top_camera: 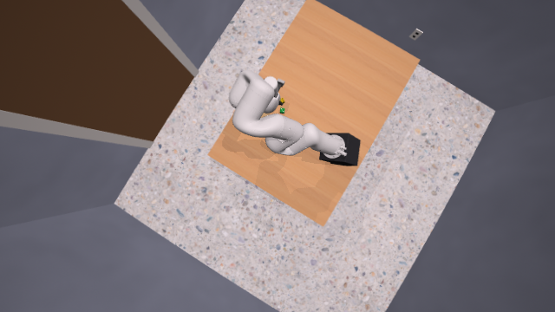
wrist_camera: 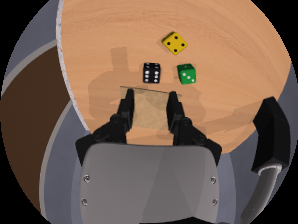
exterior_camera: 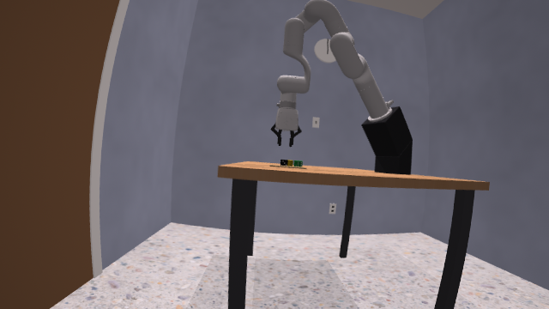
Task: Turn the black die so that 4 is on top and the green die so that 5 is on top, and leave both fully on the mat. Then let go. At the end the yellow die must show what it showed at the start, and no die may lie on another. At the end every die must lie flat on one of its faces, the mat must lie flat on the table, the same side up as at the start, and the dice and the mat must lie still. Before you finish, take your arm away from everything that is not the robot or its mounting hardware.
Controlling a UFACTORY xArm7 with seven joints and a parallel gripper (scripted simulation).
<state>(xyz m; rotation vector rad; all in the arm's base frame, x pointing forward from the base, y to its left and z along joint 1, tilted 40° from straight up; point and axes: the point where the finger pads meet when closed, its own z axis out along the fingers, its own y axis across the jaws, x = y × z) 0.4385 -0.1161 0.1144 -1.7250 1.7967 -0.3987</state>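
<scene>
The black die (wrist_camera: 151, 75) (exterior_camera: 283, 162) lies past the mat's upper edge in the wrist view, its large visible face showing 6. The green die (wrist_camera: 187, 75) (exterior_camera: 298, 163) (top_camera: 282, 110) lies to its right, several white pips showing, the exact count unclear. The yellow die (wrist_camera: 175, 43) (exterior_camera: 290, 163) (top_camera: 282, 100) shows 4, beyond both. The thin tan mat (wrist_camera: 151, 112) lies on the table, seen between the fingers; no die shows on its visible part. My gripper (wrist_camera: 151, 98) (exterior_camera: 285, 144) is partly open and empty, pointing down high above the table. The arm hides the black die in the top view.
The wooden table (top_camera: 342, 56) (exterior_camera: 343, 176) carries the black robot base (top_camera: 349, 149) (exterior_camera: 388, 137) at one side. The dice lie apart but close together. Arm shadows fall across the mat and the wood around it. A table edge shows left of the dice in the wrist view.
</scene>
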